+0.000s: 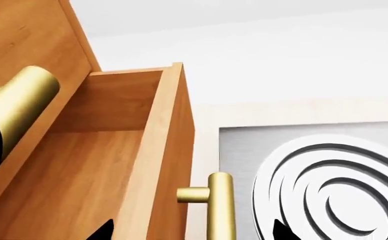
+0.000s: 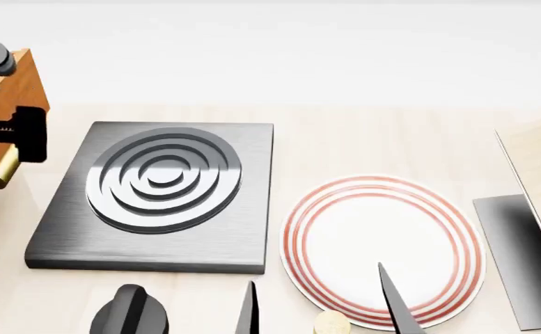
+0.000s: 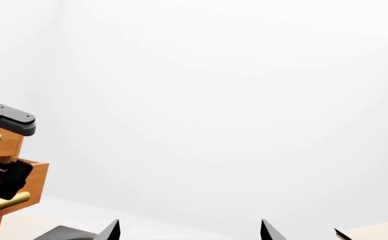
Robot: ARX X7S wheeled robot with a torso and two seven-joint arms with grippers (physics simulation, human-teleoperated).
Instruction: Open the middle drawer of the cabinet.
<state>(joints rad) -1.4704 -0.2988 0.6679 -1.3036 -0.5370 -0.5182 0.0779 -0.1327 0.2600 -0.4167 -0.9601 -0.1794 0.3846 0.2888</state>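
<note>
The orange-brown cabinet [image 2: 14, 80] stands at the far left edge of the head view. In the left wrist view one drawer [image 1: 107, 165] is pulled out, its bare wooden inside showing. Its brass bar handle [image 1: 220, 207] lies between my left gripper's [image 1: 192, 231] two fingertips, which stand wide apart and do not touch it. Another drawer's brass handle [image 1: 20, 102] is close by. I cannot tell which drawer of the stack is out. The left gripper [image 2: 10, 136] sits at the cabinet front. My right gripper [image 2: 319, 313] is open and empty, held up near the head camera; it also shows in the right wrist view [image 3: 188, 231].
A dark grey hotplate [image 2: 159, 188] with raised rings lies right of the cabinet, with a black knob [image 2: 131, 313] in front of it. A white plate [image 2: 381, 250] with red rings lies at centre right. A pale wood rack [image 2: 539, 160] and a dark panel [image 2: 521, 257] stand at the right.
</note>
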